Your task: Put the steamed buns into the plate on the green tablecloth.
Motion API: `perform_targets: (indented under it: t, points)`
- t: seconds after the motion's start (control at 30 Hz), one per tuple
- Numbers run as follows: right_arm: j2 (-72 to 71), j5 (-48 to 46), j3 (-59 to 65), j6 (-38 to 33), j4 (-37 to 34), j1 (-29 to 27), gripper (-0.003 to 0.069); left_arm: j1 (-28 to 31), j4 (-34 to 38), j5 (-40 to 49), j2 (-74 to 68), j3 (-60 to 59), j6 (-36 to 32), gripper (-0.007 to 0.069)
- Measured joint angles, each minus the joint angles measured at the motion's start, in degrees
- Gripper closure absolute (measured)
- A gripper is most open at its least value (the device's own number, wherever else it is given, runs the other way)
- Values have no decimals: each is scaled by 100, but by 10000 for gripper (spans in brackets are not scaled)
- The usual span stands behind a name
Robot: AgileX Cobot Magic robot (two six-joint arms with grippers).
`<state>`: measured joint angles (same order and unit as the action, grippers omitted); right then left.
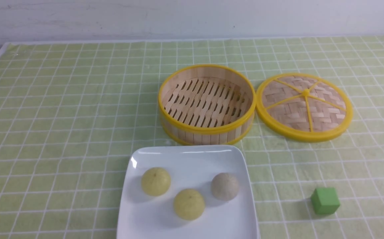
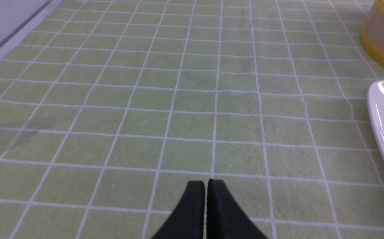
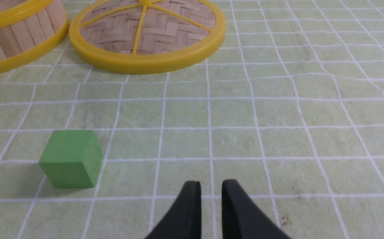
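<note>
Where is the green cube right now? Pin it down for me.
In the front view, the green cube sits on the green tablecloth at the near right, right of the plate and in front of the steamer lid.

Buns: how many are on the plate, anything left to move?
Done: all three steamed buns sit on the plate on the green tablecloth. The steamer basket is empty, its lid beside it.
In hand: nothing; left gripper shut, right gripper slightly open, both empty.
Left: nothing visible.
</note>
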<state>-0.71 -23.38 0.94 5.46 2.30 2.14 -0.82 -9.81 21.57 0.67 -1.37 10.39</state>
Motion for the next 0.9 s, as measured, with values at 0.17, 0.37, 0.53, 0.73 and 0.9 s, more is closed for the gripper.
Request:
perform_targets:
  t: [0.17, 0.37, 0.53, 0.73, 0.9]
  points:
    - [0, 0, 0, 0, 0, 0, 529, 0, 0, 0, 0, 0, 0, 586]
    - [0, 0, 0, 0, 0, 0, 528, 0, 0, 0, 0, 0, 0, 584]
    - [0, 0, 0, -5, 0, 0, 523, 0, 0, 0, 0, 0, 0, 578]
    - [0, 0, 0, -5, 0, 0, 514, 0, 0, 0, 0, 0, 0, 571]
    - [0, 0, 0, -10, 0, 0, 508, 0, 0, 0, 0, 0, 0, 570]
